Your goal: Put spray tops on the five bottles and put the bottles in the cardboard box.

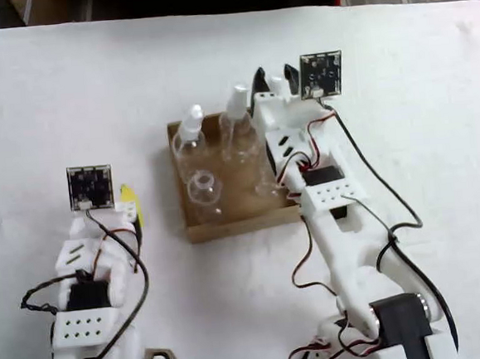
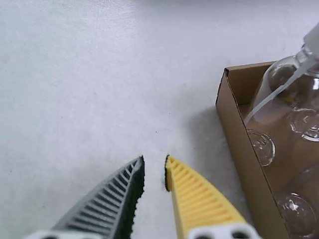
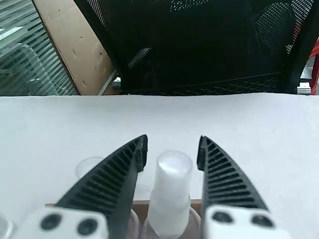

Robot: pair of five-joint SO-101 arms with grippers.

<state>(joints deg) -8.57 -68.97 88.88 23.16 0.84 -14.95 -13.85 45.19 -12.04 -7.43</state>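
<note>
The shallow cardboard box (image 1: 227, 226) lies mid-table. Two clear bottles with white spray tops (image 1: 191, 137) (image 1: 237, 121) stand along its far side, and an uncapped bottle (image 1: 203, 189) stands nearer the front. My right gripper (image 1: 275, 81) (image 3: 172, 149) hangs open over the box's far right corner. Its black fingers straddle a bottle's white spray top (image 3: 172, 189) with a small gap on each side. That bottle's body is hidden under the arm. My left gripper (image 2: 154, 164) (image 1: 131, 200) rests low over bare table left of the box (image 2: 234, 129), holding nothing, with only a narrow gap between its fingers.
Beyond the table's far edge are a black mesh chair (image 3: 209, 45) and a wooden panel (image 3: 70, 45). A clear round shape (image 3: 89, 167) shows beside the right gripper; I cannot tell what it is. White tabletop spreads wide to the left and far side of the box.
</note>
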